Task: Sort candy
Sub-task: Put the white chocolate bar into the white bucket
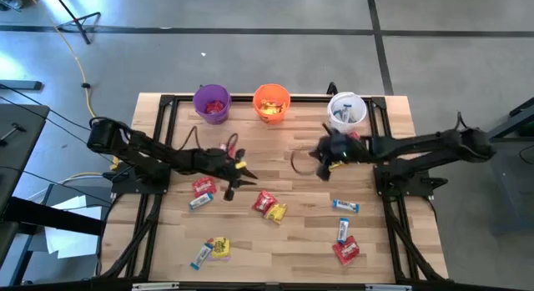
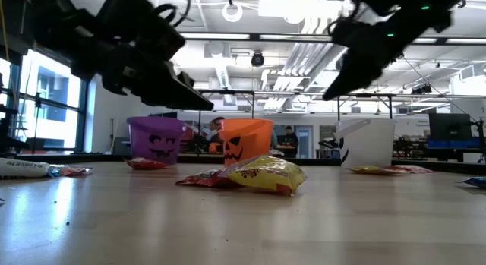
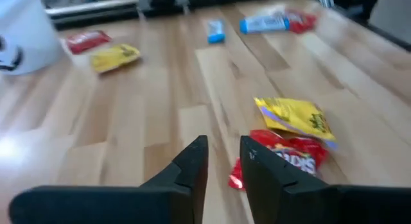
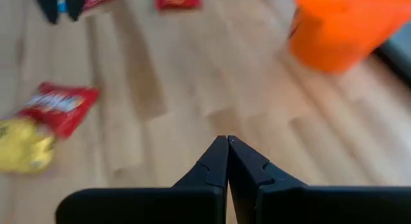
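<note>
Left hand [image 1: 229,191] over the surface [image 1: 300,249] mid-left, fingers [image 3: 192,163] slightly apart, holding nothing. A red packet [image 3: 292,156] and a yellow packet [image 3: 295,115] lie touching just ahead of it. Right hand [image 1: 321,168] hangs in front of the white bucket [image 1: 346,109], fingers closed tip to tip, empty. Purple bucket [image 1: 212,102] and orange bucket [image 1: 271,102] sit along the far edge with candy inside. More candy is scattered: blue bar [image 1: 345,207] and another red packet [image 1: 346,252] right, a yellow packet with a bar [image 1: 201,255] front-left.
</note>
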{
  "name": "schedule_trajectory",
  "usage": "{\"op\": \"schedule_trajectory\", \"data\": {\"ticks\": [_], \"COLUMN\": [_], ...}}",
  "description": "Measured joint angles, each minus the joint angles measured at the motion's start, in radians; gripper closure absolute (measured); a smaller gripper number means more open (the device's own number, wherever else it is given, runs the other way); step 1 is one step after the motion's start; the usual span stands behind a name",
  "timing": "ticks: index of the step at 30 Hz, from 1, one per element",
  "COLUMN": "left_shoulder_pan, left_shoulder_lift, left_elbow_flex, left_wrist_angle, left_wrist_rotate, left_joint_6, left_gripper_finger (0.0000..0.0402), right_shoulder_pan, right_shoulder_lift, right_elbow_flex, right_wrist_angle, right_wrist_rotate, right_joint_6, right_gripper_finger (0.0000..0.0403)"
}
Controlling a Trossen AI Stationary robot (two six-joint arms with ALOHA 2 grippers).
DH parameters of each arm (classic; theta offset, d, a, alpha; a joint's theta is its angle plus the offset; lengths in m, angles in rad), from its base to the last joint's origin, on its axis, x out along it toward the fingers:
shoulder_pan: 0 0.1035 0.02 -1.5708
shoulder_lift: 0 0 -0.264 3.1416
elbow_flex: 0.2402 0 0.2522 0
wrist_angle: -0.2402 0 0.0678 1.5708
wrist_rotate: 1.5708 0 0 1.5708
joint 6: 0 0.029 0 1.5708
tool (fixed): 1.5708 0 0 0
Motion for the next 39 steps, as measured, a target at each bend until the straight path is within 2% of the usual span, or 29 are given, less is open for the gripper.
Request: {"op": "schedule_trajectory", "data": {"ticks": [4, 8, 13, 18, 23, 28, 32, 36, 39], "left_shoulder_pan": [-0.024, -0.034, -0.033, -0.033, -0.033, -0.032, -0.032, -0.032, -0.032], "left_shoulder_lift": [0.000, 0.000, 0.000, 0.000, 0.000, 0.000, 0.000, 0.000, 0.000], "left_elbow_flex": [0.065, 0.076, 0.076, 0.076, 0.076, 0.076, 0.076, 0.075, 0.075], "left_wrist_angle": [-0.100, -0.117, -0.119, -0.120, -0.122, -0.124, -0.124, -0.125, -0.125], "left_wrist_rotate": [-0.004, -0.017, -0.132, -0.168, -0.169, -0.171, -0.171, -0.171, -0.171], "left_joint_6": [0.006, -0.016, -0.057, -0.065, -0.064, -0.062, -0.063, -0.065, -0.065], "left_gripper_finger": [0.0345, 0.0356, 0.0360, 0.0360, 0.0360, 0.0360, 0.0360, 0.0360, 0.0360], "right_shoulder_pan": [0.138, 0.272, 0.438, 0.608, 0.742, 0.810, 0.816, 0.816, 0.816], "right_shoulder_lift": [-0.051, -0.058, -0.058, -0.050, 0.016, 0.128, 0.226, 0.289, 0.307], "right_elbow_flex": [-0.039, -0.016, 0.011, 0.008, 0.007, 0.007, 0.007, 0.007, 0.007], "right_wrist_angle": [-0.099, -0.265, -0.388, -0.418, -0.393, -0.380, -0.378, -0.363, -0.334], "right_wrist_rotate": [0.060, 0.074, 0.047, 0.005, -0.028, -0.112, -0.229, -0.276, -0.283], "right_joint_6": [0.142, 0.350, 0.674, 1.036, 1.363, 1.567, 1.689, 1.734, 1.734], "right_gripper_finger": [0.0402, 0.0402, 0.0402, 0.0398, 0.0361, 0.0301, 0.0253, 0.0219, 0.0215]}}
